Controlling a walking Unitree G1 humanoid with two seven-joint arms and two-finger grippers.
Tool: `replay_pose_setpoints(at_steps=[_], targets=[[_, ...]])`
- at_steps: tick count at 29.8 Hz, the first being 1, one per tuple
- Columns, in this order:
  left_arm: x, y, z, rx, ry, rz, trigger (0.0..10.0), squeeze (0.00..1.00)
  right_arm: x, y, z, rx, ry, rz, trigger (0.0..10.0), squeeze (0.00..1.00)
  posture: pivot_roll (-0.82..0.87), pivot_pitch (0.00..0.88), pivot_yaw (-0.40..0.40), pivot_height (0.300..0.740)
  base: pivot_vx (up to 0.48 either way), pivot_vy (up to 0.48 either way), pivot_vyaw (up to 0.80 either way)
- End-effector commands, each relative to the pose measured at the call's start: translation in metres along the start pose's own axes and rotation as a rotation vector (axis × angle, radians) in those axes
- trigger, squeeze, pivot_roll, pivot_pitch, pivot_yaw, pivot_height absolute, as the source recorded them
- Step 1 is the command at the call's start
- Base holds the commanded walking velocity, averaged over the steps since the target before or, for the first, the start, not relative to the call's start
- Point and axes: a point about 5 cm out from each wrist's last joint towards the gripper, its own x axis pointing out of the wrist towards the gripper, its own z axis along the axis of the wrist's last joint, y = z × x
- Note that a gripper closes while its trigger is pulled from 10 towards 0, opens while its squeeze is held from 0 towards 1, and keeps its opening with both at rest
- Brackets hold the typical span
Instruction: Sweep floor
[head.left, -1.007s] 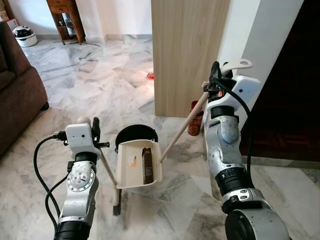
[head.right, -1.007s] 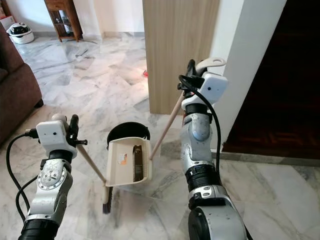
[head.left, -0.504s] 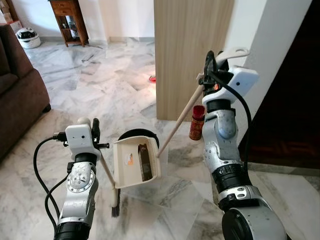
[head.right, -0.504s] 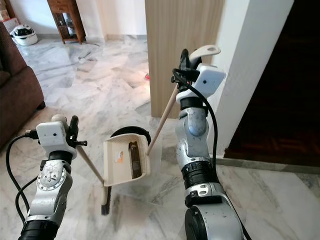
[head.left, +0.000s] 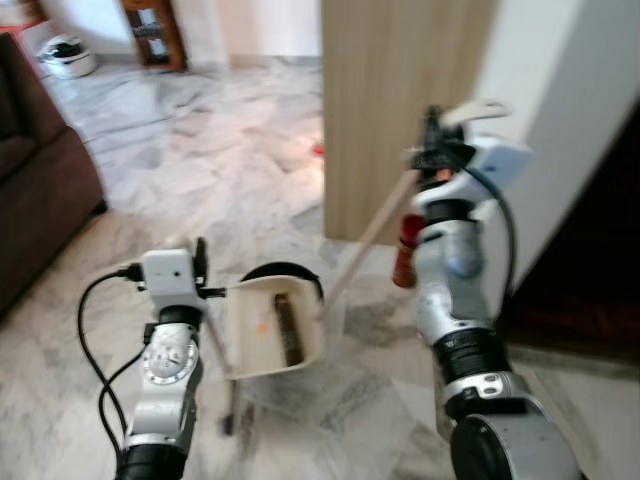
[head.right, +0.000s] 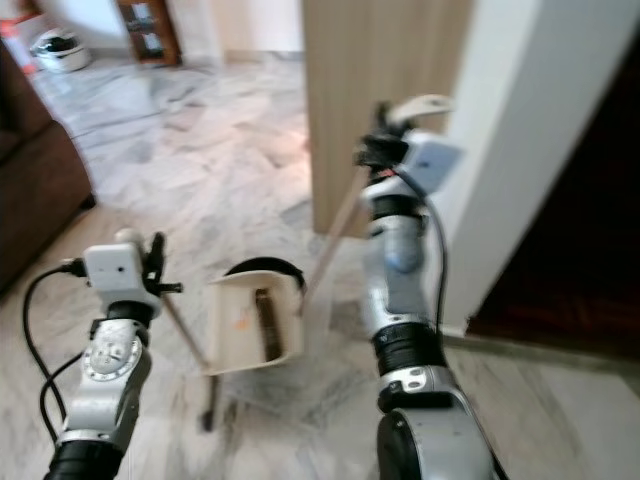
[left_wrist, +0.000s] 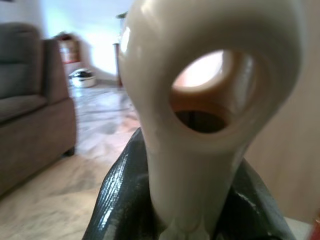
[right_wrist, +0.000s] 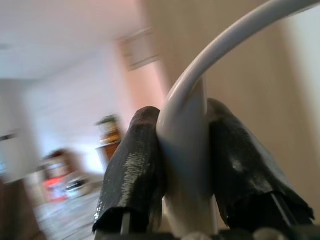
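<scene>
**Both grippers clamped on sweeping tools**

The left gripper clenches the cream plastic broom handle. The right gripper grips the long pale handle of the cream plastic dustpan, tilted above the marble floor beside a wooden panel.

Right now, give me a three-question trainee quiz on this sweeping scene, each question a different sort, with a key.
1. True or false: the right gripper is shut on the dustpan handle.
2. Multiple choice: what does the left gripper hold? A) a cloth B) the cream broom handle C) a bottle
3. Fill in: the cream dustpan hangs in front of a round ____ bin on the marble floor.

Key: 1 true; 2 B; 3 black.
</scene>
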Motion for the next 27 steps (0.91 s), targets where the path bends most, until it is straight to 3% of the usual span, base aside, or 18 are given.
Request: replay_pose_setpoints(at_steps=[1,10,27], targets=[[0.0044,0.0003,0.0115,0.004,-0.059,-0.002,10.0,0.0,0.0078,0.013,0.015,0.07,-0.075,0.01,10.0,0.0,0.1,0.012,0.044,0.74,0.337,0.0,0.0],[0.0045,-0.0006,0.0123,0.0,-0.067,-0.004,10.0,0.0,0.0086,0.0134,0.016,0.074,-0.076,0.012,10.0,0.0,0.1,0.011,0.043,0.74,0.327,0.0,0.0],[0.004,-0.0021,0.0144,-0.011,-0.086,-0.011,10.0,0.0,0.0113,0.0197,0.0231,0.101,-0.11,0.009,10.0,0.0,0.1,0.009,0.039,0.74,0.0,0.0,0.0]])
